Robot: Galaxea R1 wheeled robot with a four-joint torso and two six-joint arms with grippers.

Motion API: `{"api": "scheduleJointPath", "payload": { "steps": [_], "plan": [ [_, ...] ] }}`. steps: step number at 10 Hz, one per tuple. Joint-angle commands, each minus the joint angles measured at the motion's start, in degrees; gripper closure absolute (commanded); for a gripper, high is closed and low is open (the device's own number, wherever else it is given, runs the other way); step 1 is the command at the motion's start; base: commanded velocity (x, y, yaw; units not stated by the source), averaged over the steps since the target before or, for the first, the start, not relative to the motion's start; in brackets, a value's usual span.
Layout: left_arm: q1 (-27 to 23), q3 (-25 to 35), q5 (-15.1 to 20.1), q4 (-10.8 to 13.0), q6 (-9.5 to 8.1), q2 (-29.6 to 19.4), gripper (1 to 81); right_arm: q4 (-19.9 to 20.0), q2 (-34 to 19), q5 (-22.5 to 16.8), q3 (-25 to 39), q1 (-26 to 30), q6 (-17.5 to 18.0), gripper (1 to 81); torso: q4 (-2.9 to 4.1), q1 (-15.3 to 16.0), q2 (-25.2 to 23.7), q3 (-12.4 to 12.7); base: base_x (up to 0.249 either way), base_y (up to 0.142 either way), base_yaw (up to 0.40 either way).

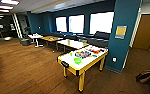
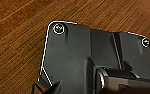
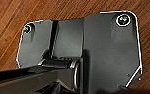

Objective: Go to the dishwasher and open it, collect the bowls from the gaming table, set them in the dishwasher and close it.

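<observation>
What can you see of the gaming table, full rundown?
The gaming table is a long, narrow table with a glossy white top, a yellow edge strip, yellow legs and dark corner pieces. It stands level on the wooden floor, beside the teal pillar. On top sit a lime green bowl near the close end, a small green cup, and colourful game boxes towards the far end.

A wooden plank floor spreads across the room, running up to a teal pillar that carries a yellow notice and a white wall socket low down. Beneath three bright windows stand plain wooden desks beside a dark bench seat, with a small white desk and a dark bin further back. A brown door stands beyond the pillar.
</observation>
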Motion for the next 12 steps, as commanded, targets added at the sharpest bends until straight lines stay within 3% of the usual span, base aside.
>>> {"api": "scheduleJointPath", "payload": {
  "steps": [1,12],
  "plan": [
    [-2.74,-0.12,2.69,0.20,0.00,-0.34,1.0,-0.27,0.36,-2.64,0.26,3.09,-0.02,1.0,0.00,0.00,0.00,0.00,0.000,0.000,-0.382],
    [-2.74,-0.12,2.69,0.28,0.00,-0.43,1.0,-0.27,0.45,-2.64,0.26,3.00,-0.02,1.0,0.00,0.02,0.00,0.00,0.000,0.000,-0.382]
  ]
}}
